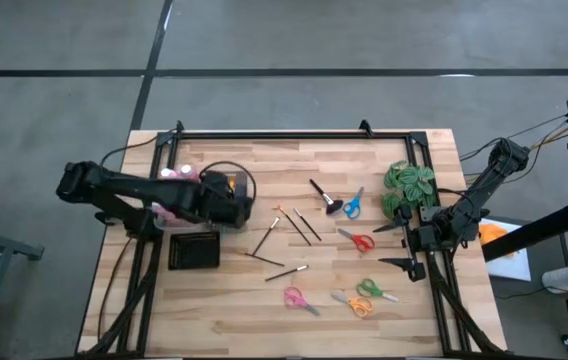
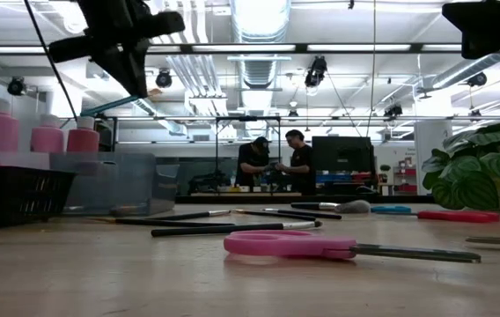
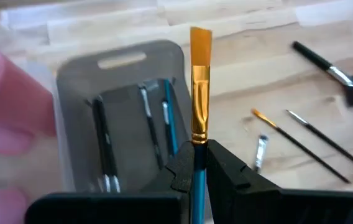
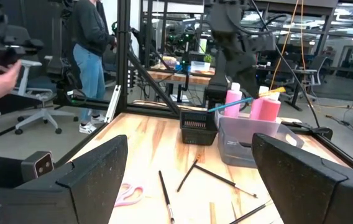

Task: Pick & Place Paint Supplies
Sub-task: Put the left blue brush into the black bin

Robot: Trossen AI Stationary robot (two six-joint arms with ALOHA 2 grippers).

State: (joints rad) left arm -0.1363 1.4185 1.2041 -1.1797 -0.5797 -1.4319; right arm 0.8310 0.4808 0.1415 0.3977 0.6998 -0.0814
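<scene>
Your left gripper is clamped on a blue-handled paintbrush above the clear bin near the table's left edge. Right gripper is empty, jaws wide, at the right edge.

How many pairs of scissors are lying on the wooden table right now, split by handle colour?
Blue-handled metal scissors: 1
Red-handled metal scissors: 1
Pink-handled metal scissors: 1
Green-handled metal scissors: 1
Orange-handled metal scissors: 1
Total: 5
</scene>
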